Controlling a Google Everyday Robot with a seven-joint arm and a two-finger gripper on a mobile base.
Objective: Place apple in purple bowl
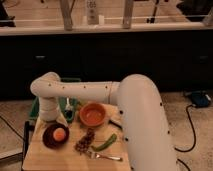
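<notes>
The apple (59,133), small and orange-red, lies inside the purple bowl (48,140), a dark shallow bowl at the left of the wooden board. My white arm reaches from the right across to the left and bends down. My gripper (50,120) hangs at the bowl's far rim, just above and behind the apple. The arm's wrist hides most of it.
A bright orange bowl (93,114) stands right of the dark bowl. A green elongated vegetable (105,142), a brown cluster (85,142) and a fork (106,156) lie on the wooden board (55,160). A green container (36,106) sits behind the arm. A dark counter runs along the back.
</notes>
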